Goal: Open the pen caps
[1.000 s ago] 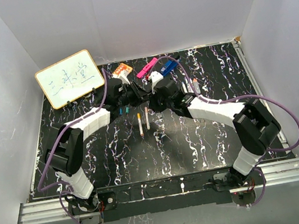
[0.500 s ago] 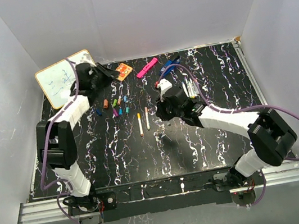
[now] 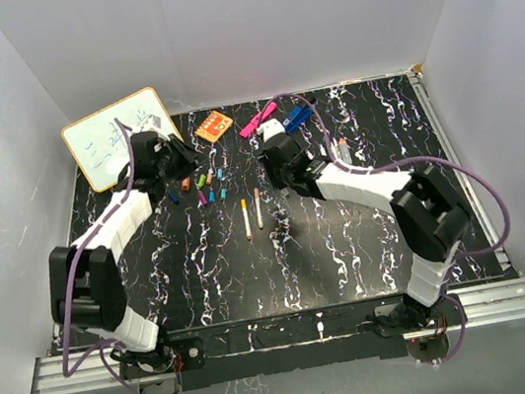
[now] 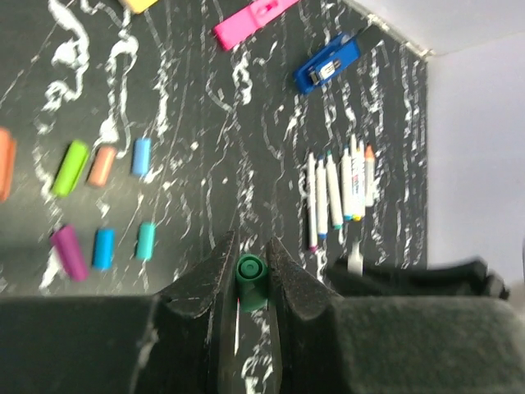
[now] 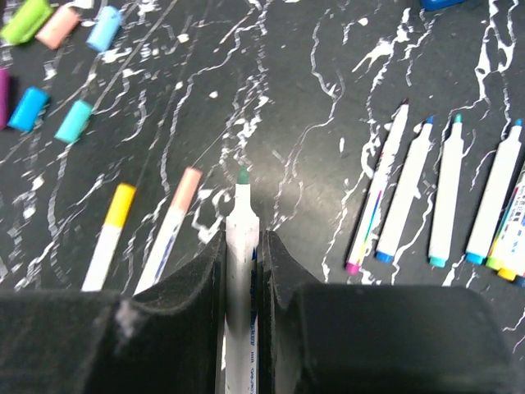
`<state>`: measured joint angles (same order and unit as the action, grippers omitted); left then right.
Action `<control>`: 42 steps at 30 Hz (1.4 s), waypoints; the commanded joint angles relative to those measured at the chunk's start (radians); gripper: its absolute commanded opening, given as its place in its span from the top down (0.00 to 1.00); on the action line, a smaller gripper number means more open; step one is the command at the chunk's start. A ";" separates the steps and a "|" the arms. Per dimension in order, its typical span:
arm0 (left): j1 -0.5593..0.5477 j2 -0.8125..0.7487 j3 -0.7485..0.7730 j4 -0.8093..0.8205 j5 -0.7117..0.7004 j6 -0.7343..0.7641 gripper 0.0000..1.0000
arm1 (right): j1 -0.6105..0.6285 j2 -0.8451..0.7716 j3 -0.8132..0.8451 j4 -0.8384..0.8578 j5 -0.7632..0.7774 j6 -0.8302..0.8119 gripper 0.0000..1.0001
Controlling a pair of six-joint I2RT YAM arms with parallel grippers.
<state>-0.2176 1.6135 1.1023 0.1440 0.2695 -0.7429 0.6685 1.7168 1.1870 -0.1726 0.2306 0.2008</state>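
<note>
The left end effector was shut tight on a green cap, pinched between its fingers with nothing else in its hold. The right end effector was likewise clamped on the white barrel of a pen, whose green tip stood bare just ahead of the jaws. This cap therefore looked to be off. Ahead and to the left of the left end effector lay the loose caps in green, orange, blue, purple and teal. Ahead to its right was a row of bare pens. Just left of the right end effector, on the tabletop, lay a yellow-capped pen and a salmon-capped pen. These two seemed to be the work left, besides setting down what was in hand. A second earlier both end effectors had met nose to nose above those two pens. Since then they had parted, and the left had swung away over the loose caps.
</note>
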 commanded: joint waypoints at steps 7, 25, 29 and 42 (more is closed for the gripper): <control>0.005 -0.314 -0.202 -0.201 -0.094 0.139 1.00 | -0.041 0.220 0.200 -0.003 0.173 -0.059 1.00; 0.006 -0.286 -0.285 -0.196 -0.102 0.154 1.00 | -0.148 0.339 0.232 0.095 0.090 -0.101 1.00; 0.005 -0.269 -0.282 -0.196 -0.108 0.160 1.00 | -0.152 0.353 0.235 0.103 0.084 -0.099 1.00; 0.004 -0.183 -0.256 -0.212 -0.162 0.194 1.00 | -0.153 0.392 0.251 0.104 0.067 -0.077 1.00</control>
<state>-0.2173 1.4014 0.8188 -0.0540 0.1440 -0.5785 0.5186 2.0884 1.3857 -0.1238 0.3065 0.1123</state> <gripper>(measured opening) 0.145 0.132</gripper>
